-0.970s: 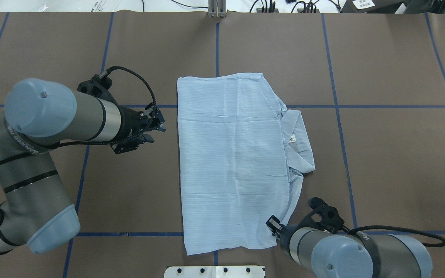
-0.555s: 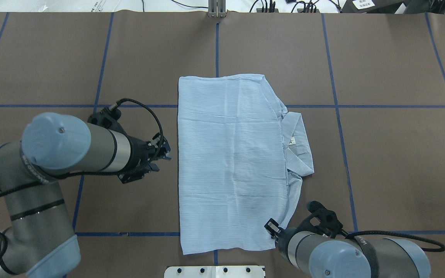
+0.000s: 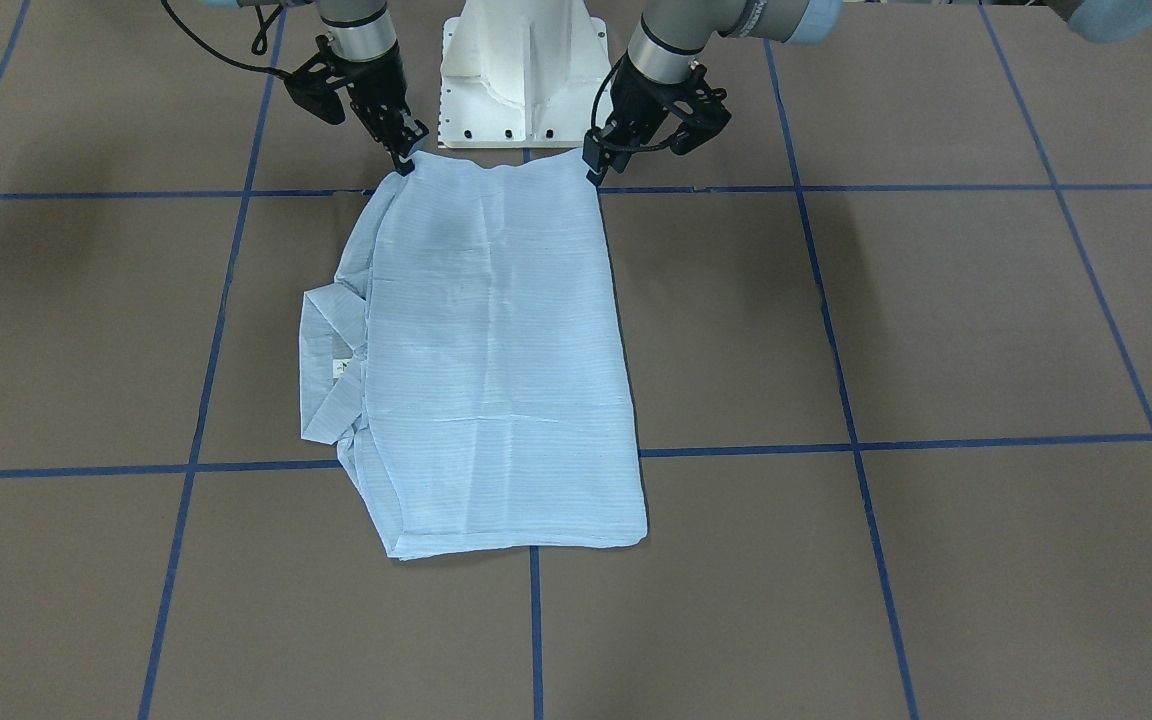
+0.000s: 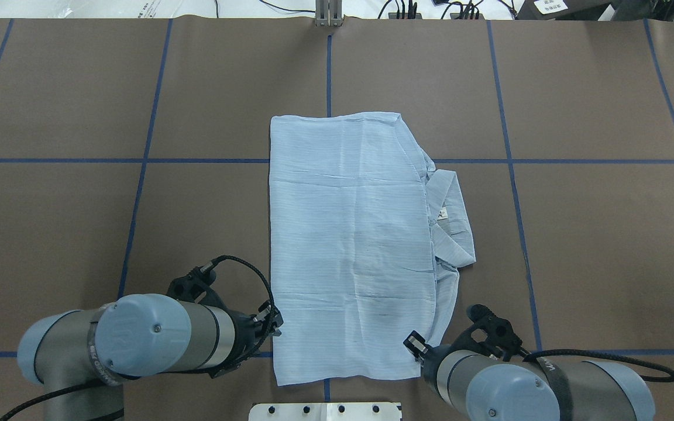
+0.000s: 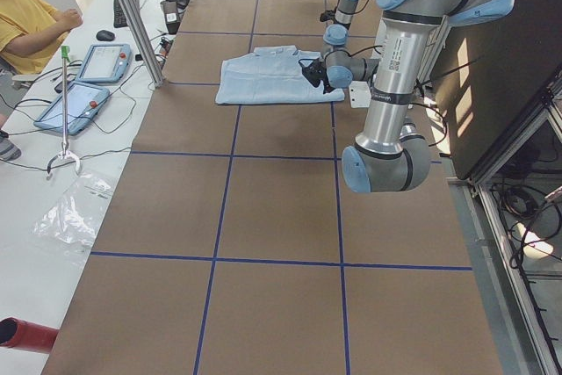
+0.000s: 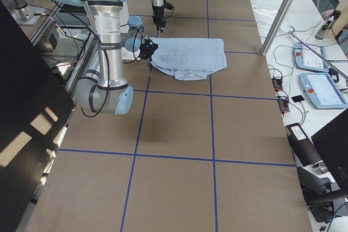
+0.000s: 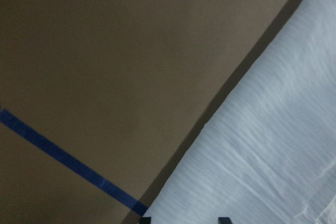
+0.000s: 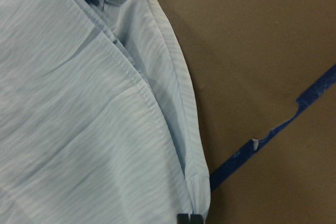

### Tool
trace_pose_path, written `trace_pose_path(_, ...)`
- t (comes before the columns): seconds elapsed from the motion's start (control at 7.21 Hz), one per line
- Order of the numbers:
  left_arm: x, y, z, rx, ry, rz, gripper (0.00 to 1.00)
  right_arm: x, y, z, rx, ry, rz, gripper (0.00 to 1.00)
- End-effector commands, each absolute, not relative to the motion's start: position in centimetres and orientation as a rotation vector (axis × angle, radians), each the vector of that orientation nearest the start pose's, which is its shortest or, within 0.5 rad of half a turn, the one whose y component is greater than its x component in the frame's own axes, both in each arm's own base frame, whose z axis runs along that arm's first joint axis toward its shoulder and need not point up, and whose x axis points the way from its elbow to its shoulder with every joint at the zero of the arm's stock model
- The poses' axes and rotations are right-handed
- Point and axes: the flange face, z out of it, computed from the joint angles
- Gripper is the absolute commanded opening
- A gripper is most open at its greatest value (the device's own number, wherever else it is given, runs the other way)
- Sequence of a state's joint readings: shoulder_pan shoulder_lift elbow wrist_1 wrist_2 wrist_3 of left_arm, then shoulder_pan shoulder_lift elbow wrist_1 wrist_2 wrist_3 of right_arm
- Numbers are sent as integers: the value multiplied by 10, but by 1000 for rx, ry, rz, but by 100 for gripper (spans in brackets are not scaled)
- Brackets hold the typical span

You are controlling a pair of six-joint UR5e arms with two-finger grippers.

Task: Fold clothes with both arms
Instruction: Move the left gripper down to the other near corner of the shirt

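One folded shirt [image 4: 348,234] lies mid-table [image 4: 577,234], its near edge met by two arms, the left arm [image 4: 138,342] and the right arm [image 4: 506,392]. The right pincer [image 8: 189,219], only its tips showing in the wrist view, is clamped on the near right corner. The left pincer [image 7: 184,221], likewise cut off, stands spread at the near left edge. Farther out, one collar [image 4: 451,210] juts rightward, its label [image 4: 442,213] unreadable.

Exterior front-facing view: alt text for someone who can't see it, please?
A folded light-blue shirt lies flat on a brown table. The right end effector pinches one far corner; the left end effector is open at the other.
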State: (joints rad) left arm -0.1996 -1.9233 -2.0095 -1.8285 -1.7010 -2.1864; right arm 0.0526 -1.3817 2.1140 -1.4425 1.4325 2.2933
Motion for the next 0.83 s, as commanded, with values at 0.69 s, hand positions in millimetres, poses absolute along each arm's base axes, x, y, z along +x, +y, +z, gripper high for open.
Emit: trace_pose_path(0.69,560,-185,259,-373,964,-608,54,-501,-173,303,-170,-883,782,0)
